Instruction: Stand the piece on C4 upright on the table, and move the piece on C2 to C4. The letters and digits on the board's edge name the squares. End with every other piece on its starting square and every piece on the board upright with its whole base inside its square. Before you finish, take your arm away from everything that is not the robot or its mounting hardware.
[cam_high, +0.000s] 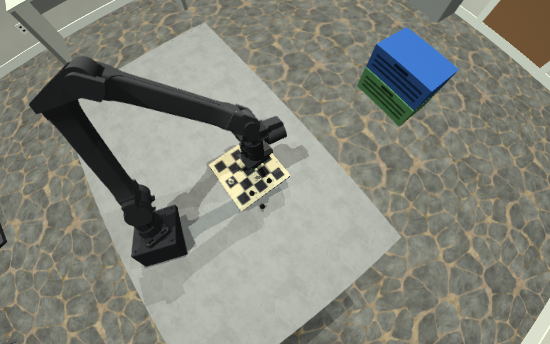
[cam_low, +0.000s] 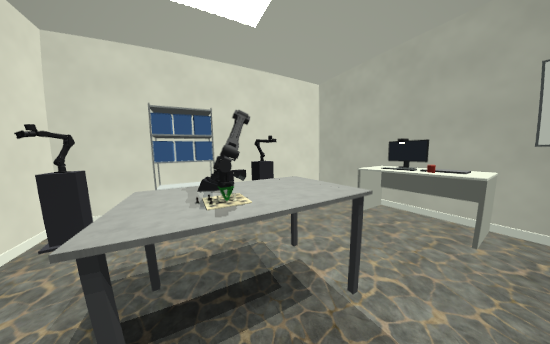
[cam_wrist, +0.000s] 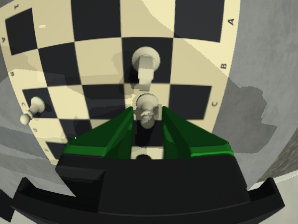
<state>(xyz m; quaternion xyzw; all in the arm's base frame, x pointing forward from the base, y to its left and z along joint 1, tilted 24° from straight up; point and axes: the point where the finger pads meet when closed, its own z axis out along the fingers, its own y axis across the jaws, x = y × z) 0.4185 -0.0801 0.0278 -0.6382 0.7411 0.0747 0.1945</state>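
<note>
Jaws of the gripper (cam_wrist: 147, 119) stand partly apart, one green finger on each side of a pale pawn (cam_wrist: 147, 106) low in the middle of the wrist frame, and they seem to be loose around it rather than clamped. On the table (cam_high: 310, 260), the board (cam_wrist: 96, 10) lies near the frame centre in the top view. A small dark piece (cam_high: 261, 205) sits off the board, just beside its lower edge, and is likely the one taken off C4; it is too small to tell if it is upright. By the edge marks, the pawn stands upright on C4, so the move from C2 looks made. What is left is judged to be letting go fully and lifting away. Another pale piece (cam_wrist: 145, 63) stands one square above it, on B4. A third (cam_wrist: 33, 106) is at the left edge, its square unclear. Readable writing is only the edge marks: A, B, C down the right.
</note>
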